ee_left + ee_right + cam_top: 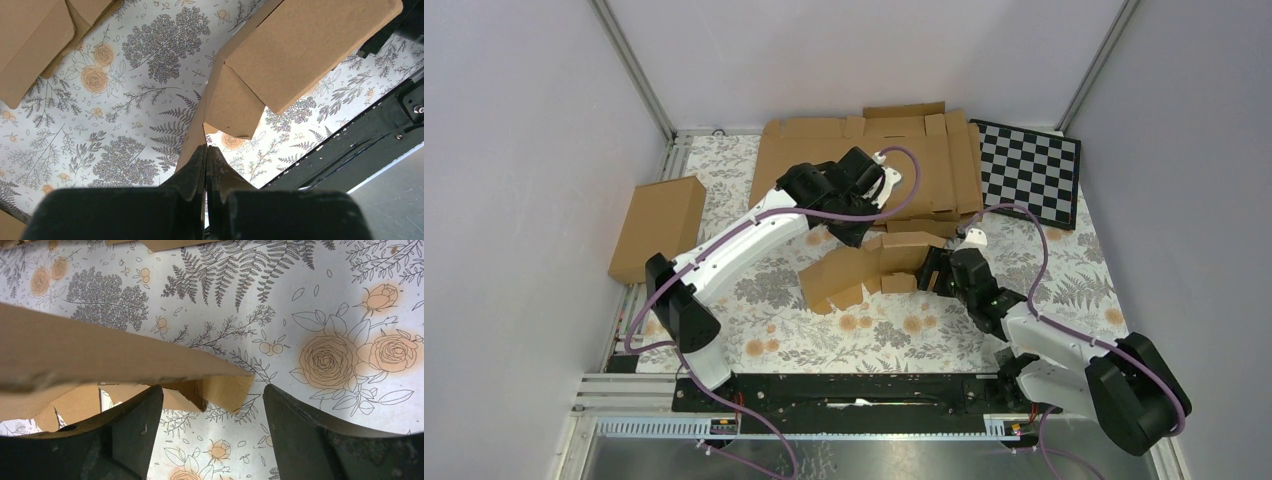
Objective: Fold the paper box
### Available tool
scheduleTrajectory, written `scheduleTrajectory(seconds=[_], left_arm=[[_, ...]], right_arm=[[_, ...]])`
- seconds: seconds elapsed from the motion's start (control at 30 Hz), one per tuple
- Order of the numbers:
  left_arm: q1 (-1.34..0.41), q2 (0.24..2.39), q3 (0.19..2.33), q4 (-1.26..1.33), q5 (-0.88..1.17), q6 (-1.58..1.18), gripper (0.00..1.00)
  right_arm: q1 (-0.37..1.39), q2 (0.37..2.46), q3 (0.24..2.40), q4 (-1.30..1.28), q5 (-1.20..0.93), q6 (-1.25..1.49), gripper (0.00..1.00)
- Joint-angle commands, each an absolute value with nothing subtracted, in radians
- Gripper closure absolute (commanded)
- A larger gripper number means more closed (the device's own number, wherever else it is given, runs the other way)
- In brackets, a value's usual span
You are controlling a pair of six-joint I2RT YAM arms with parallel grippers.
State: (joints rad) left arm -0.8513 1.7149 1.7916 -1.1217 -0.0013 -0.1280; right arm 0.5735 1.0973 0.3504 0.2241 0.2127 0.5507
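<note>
Top external view: a tabletop (774, 330) spread with a floral-print cloth and boxed in by pale walls carries two black-and-white arms that meet over a paper box (864, 265). Wide, flat cardboard sheets (824, 150) lie along the far edge. A tilted black-and-white checkerboard (1029, 172) sits just beside them on the right. A plain brown carton (659, 228) sits at the left edge, well apart from the rest.

The paper box, small, brown and corrugated, sits near the middle of the tabletop, just in front of the sheets. It is half folded, with its panels raised at a slant and tabbed flaps jutting toward the near side. Bare cloth runs from the box to the arm bases, and between the box and the carton.

The left hand (206, 150) comes down at the far side of the box with its fingers pressed together. Its tips sit right at the lower edge of a creased flap; whether any card is pinched between them cannot be told. The right hand (212, 392) stands wide open at the right end of the box. A torn-edged flap corner lies between its fingers, close against one and apart from the other, and it is not gripped.
</note>
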Motion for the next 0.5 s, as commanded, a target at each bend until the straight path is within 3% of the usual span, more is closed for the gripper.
scheduleTrajectory(seconds=[0.0,0.2,0.47], left_arm=[[-0.843,1.73,1.824,-1.128,0.025,-0.126,1.0],[-0.837,1.73,1.821,-1.128,0.032,-0.126,1.0],[-0.832,1.744,1.834,-1.129,0.041,-0.122,1.0]], right_arm=[[0.528,1.124,0.392,0.269,0.109,0.534,0.2],[0.476,1.118,0.399,0.262,0.061,0.557,0.04],[0.429,1.219,0.519,0.128,-0.011,0.51,0.03]])
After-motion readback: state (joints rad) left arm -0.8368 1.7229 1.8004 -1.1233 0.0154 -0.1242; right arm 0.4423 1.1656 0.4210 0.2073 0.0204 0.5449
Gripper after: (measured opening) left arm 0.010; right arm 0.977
